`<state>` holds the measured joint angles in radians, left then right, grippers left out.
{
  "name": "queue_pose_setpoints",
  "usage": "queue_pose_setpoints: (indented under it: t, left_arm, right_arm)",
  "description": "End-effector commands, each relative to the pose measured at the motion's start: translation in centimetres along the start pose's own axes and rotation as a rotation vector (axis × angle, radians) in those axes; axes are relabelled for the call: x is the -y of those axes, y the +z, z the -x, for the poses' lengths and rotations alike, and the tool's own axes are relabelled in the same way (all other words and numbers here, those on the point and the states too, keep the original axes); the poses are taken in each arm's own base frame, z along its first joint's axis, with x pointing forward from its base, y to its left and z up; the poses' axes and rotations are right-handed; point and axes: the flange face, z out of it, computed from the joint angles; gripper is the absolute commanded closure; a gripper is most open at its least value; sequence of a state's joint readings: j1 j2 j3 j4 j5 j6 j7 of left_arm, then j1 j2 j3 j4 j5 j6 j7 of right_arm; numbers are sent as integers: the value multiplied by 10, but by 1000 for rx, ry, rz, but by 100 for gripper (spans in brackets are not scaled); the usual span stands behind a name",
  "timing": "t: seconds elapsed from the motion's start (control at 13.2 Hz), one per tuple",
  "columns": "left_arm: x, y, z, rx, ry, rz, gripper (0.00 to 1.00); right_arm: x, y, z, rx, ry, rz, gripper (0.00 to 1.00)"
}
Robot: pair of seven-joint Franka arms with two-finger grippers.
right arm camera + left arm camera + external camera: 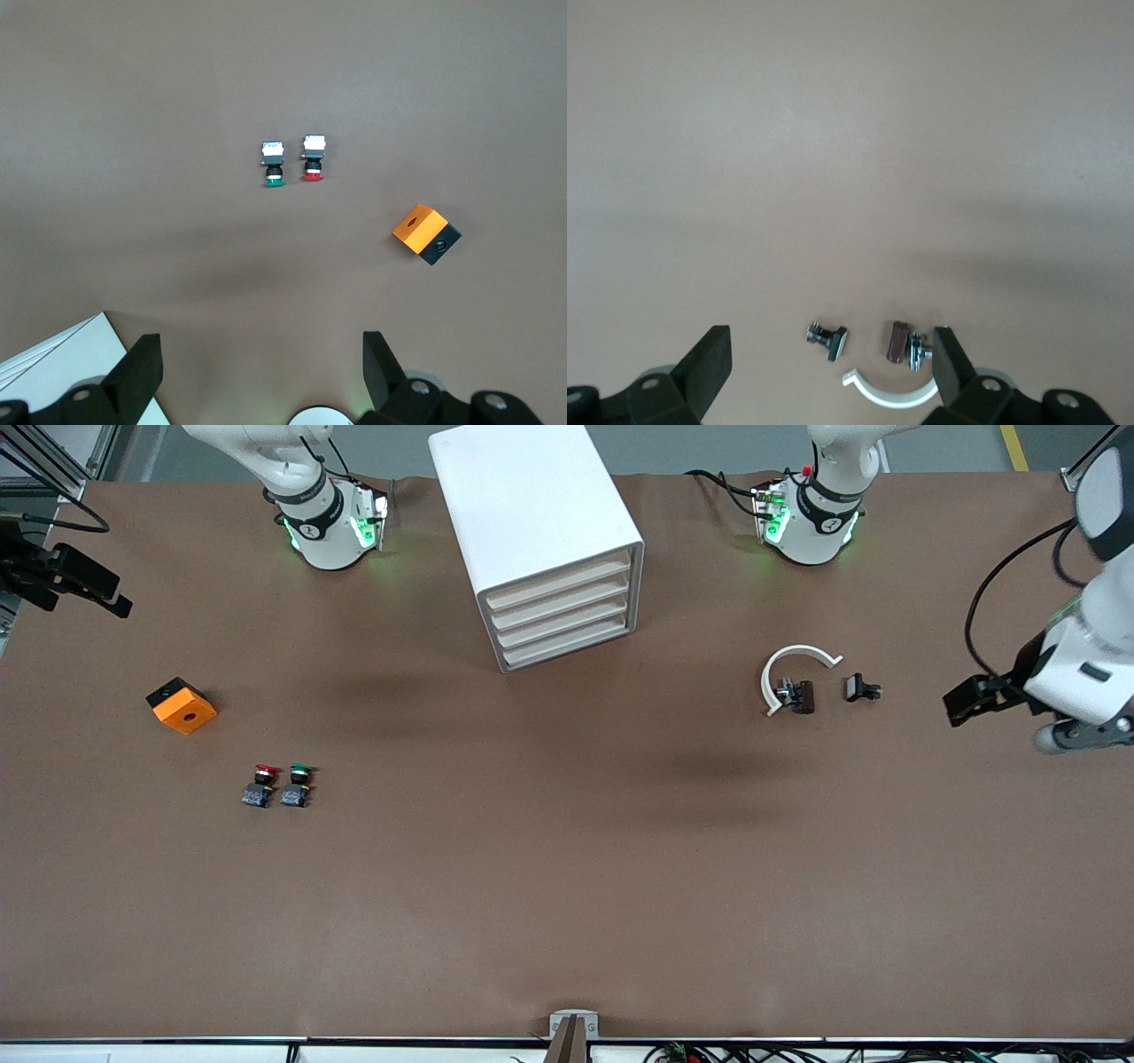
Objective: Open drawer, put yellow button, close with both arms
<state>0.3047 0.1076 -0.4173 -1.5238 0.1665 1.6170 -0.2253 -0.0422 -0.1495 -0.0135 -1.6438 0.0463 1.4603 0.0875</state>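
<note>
Drawer [560, 584]: I see it shut, top of the white cabinet [532, 505].
Yellow button: I cannot find it.
Left gripper [957, 707]: wide, waiting, off the cabinet's left-arm side.
Right gripper [111, 600]: wide, waiting, off its right-arm side.

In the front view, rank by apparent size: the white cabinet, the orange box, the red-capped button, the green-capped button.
1. White cabinet, by far largest.
2. Orange box.
3. Red-capped button and green-capped button: they look alike in size, so I won't rank them.

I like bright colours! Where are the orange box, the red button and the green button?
Orange box with black base [182, 706], front view, orange top face.
Red-capped push button [263, 769], front view, red cap.
Green-capped push button [302, 768], front view, green cap.
</note>
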Motion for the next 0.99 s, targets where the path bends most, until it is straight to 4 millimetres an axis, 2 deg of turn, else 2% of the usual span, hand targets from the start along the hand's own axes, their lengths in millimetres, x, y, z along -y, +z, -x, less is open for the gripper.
queue_pose_setpoints:
  t: [0.0, 0.08, 0.23, 0.46, 0.68, 0.91]
  left_arm:
    - [4, -32, 7, 22, 16, -6, 0]
    - [3, -49, 19, -3, 15, -15, 0]
    - [-13, -74, 41, -30, 34, -16, 0]
    - [0, -94, 71, -14, -2, 99, 0]
    - [-2, -91, 100, 1, 9, 93, 0]
    - [10, -78, 109, 6, 16, 97, 0]
  right_arm:
    - [-2, -4, -2, 1, -2, 15, 0]
    - [-2, -5, -2, -3, -2, 15, 0]
    - [-3, -8, -2, -8, -1, 15, 0]
    - [-4, -7, -2, -4, 0, 24, 0]
    - [-3, -7, -2, -6, -1, 27, 0]
    - [-3, -7, -2, -6, -1, 27, 0]
